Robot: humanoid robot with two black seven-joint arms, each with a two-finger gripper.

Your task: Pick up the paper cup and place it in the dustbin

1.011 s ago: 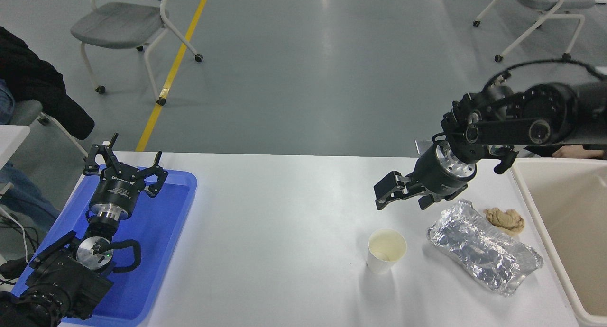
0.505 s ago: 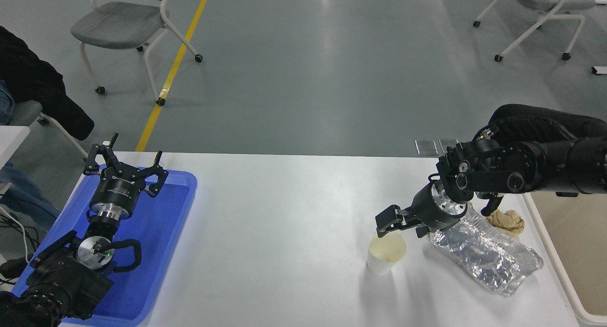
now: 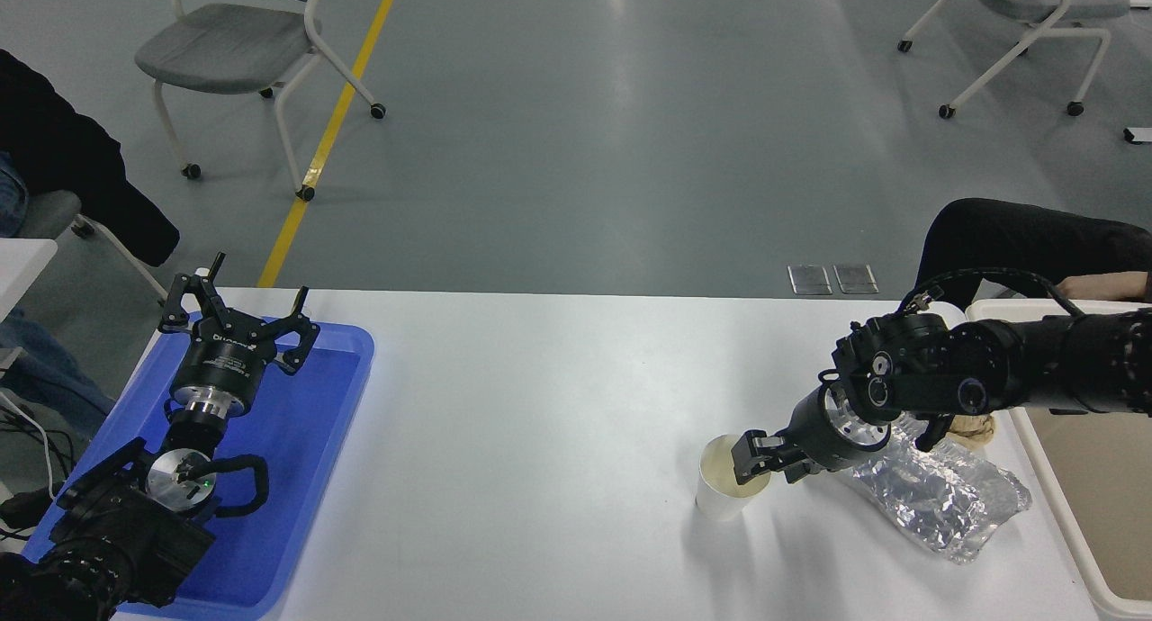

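The place looks like a robotics lab or test hall. A wide grey sealed floor (image 3: 612, 135) with a yellow line (image 3: 333, 126) painted across it runs behind a plain white surface (image 3: 540, 441). Wheeled office chairs (image 3: 243, 54) stand loose on the open floor. Two black robot arms (image 3: 1008, 378) reach over the surface, with bare cables at the left edge.

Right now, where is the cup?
The cup stands upright at the table's front right, just left of the foil packet, with the right gripper at its rim.
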